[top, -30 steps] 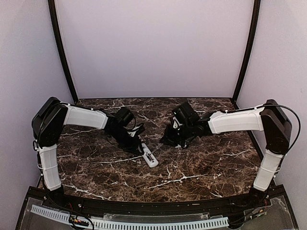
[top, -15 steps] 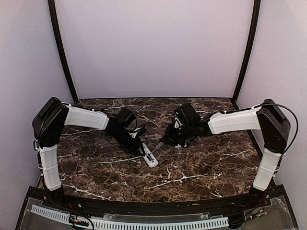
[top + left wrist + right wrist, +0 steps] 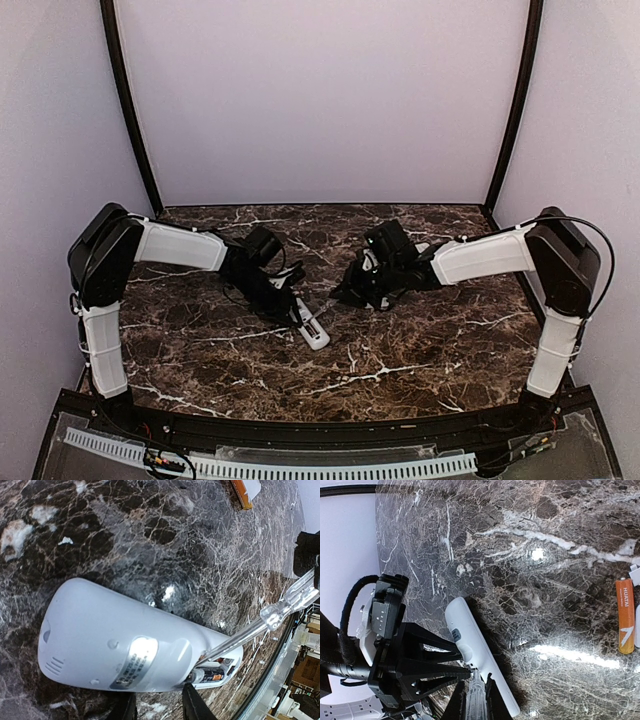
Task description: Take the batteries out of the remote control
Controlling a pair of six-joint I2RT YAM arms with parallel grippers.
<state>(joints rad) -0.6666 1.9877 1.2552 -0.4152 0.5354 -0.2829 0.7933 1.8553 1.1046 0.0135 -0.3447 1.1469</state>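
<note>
A dark brown marble-look table [image 3: 400, 350] with white veins fills the lower half of the overhead view. Plain pale lilac walls [image 3: 320, 100] enclose it at the back and on both sides. Thin black posts [image 3: 130, 110] rise at the back corners, left and right. A white slotted strip [image 3: 300, 465] runs along the bottom edge. In the wrist views, bright light spots [image 3: 537, 554] glare off the glossy surface.
</note>
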